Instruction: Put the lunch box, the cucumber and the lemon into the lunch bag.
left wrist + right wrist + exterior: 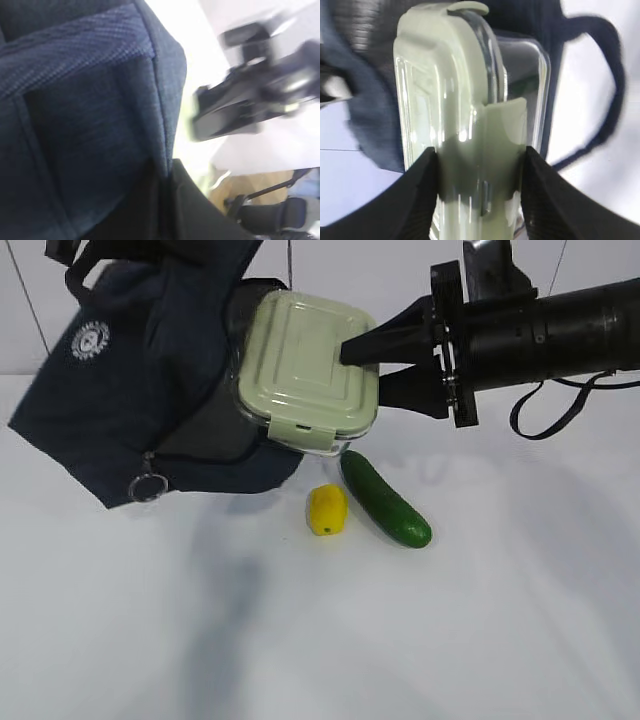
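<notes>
- The lunch box (305, 365) hangs in the air with its pale green lid facing the exterior camera, its far end at the open mouth of the lunch bag (130, 390).
- The right gripper (375, 365) comes in from the right, and its jaws are clamped across the near end of the lunch box, one on the lid, one behind; the right wrist view shows both black fingers (420, 195) pressed on its sides.
- The lunch bag is lifted off the white surface (320, 640) and tilted, opening toward the right, its silver ring pull (147, 486) dangling low.
- The left gripper is hidden by navy fabric in its own view; its jaws are closed tight, and on what cannot be told.
- The lemon (327, 510) and the cucumber (385, 500) lie on the surface below the box, just beside each other.
</notes>
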Controlling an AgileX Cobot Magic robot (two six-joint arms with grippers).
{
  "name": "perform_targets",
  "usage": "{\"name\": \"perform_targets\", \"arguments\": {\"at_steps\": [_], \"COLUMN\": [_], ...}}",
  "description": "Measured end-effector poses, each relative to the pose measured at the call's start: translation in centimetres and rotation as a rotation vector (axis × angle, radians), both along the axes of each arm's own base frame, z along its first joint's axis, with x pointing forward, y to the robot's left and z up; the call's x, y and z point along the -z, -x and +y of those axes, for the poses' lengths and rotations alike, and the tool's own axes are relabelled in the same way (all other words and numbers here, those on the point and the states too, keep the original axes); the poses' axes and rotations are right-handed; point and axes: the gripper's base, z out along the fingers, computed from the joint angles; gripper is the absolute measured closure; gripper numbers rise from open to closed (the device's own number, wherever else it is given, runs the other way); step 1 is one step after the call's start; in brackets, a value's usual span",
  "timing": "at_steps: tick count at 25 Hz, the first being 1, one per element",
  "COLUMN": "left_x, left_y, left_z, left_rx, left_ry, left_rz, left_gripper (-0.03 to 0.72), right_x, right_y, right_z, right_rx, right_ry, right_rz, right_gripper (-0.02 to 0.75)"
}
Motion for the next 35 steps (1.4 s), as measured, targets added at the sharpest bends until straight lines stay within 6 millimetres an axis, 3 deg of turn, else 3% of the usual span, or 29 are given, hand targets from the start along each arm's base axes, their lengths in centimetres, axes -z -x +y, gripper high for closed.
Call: {"name": "perform_targets", "arguments": {"at_steps": [6,13,18,22,29,35], "left_x": [-0.5,0.1,0.7,2.4,5.1,7.3], "left_y": [0.7,0.8,-0.1,-1.6,-3.2,-4.3], "left_z": [-1.4,-2.8,-3.5,-4.2,-4.8,-5.0], "left_rx": [0.041,0.073,0.070,0.054,0.045,0.051], "left_ry": [0.022,0.042,0.147,0.236,0.246,0.244], "left_rz": [-0.008,0.027,0.093,0.175,0.234,0.250], "left_gripper": [0.694,0.695,0.695,0.695,0.696,0.696], "right_x": [0.8,-1.9,-2.1,-1.2,2.4,4.2], "right_y": [-0.4,-0.8,-1.0,-1.5,-3.1,-3.9], "right_z": [0.5,2.9,3.4,3.3,3.6,5.3], "right_rx": [0.007,-0.037,-0.042,-0.007,0.027,0.039], "right_ry": [-0.025,-0.057,-0.024,0.024,0.026,-0.003], "right_rz": [0.031,-0.063,-0.093,-0.090,-0.002,0.010], "right_gripper": [0.358,0.358,0.358,0.358,0.358,0.358]}}
